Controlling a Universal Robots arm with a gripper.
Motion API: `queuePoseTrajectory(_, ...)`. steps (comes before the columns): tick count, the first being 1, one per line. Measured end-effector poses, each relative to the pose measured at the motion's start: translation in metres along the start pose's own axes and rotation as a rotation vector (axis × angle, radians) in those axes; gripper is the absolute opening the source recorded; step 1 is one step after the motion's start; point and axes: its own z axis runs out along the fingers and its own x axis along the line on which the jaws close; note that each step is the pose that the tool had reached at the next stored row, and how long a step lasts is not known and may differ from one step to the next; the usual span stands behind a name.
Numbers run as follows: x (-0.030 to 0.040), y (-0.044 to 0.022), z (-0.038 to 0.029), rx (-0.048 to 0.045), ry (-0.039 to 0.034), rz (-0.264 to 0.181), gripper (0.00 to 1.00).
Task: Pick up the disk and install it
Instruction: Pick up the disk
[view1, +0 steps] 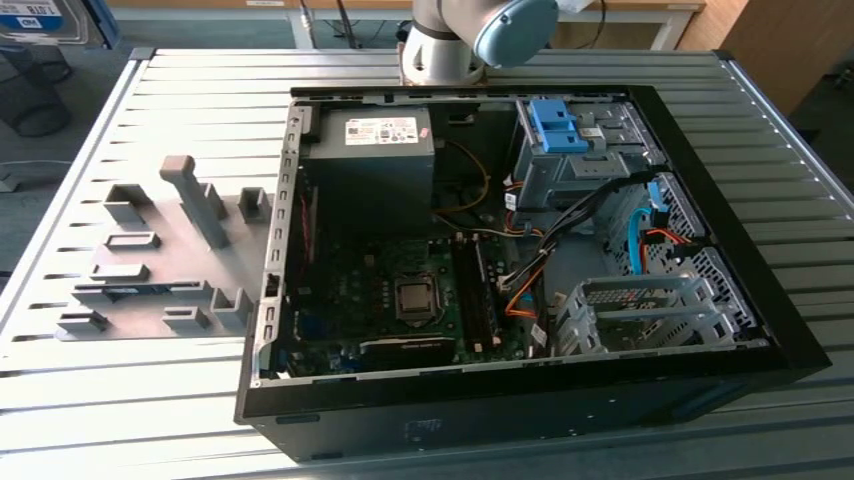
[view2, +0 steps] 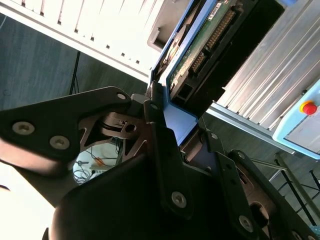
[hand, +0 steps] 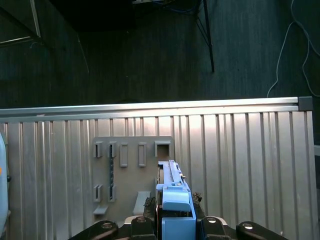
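Ribbed silver metal tabletop (view1: 160, 400) carries, from the exterior view's left to right, a grey slotted holder plate (view1: 160, 260) and a black computer case (view1: 534, 300), its side open to admit a drive. In the first wrist view the black gripper (hand: 174, 212) is clamped on the flat, blue-bracketed disk (hand: 171, 180), held edge-on above the plate, an orientation that probably suits a narrow bay.

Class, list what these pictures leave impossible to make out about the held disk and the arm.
The disk's label: second wrist view, turned away; circuit-board side shows.
The disk's gripped end: first wrist view, covered by the gripper.
The arm above its base: exterior view, cut by the top edge.
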Motion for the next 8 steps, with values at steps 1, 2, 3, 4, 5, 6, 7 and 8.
queuePoseTrajectory(1, 0.0, 0.0, -0.0008, 0.0, 0.0, 0.0, 0.36)
queuePoseTrajectory(2, 0.0, 0.0, -0.0018, 0.0001, 0.0, 0.0, 0.36)
queuePoseTrajectory(3, 0.0, 0.0, -0.0028, 0.0, 0.0, 0.0, 0.36)
queuePoseTrajectory(4, -0.0001, 0.0001, -0.0038, 0.0, 0.0, 0.0, 0.36)
queuePoseTrajectory(5, -0.0001, 0.0001, -0.005, 0.0001, 0.0, 0.0, 0.36)
queuePoseTrajectory(6, -0.0001, 0.0001, -0.0061, 0.0001, 0.0, 0.0, 0.36)
queuePoseTrajectory(7, -0.0001, 0.0001, -0.0073, 0.0001, 0.0, 0.0, 0.36)
queuePoseTrajectory(8, -0.0001, 0.0001, -0.0085, 0.0, 0.0, 0.0, 0.36)
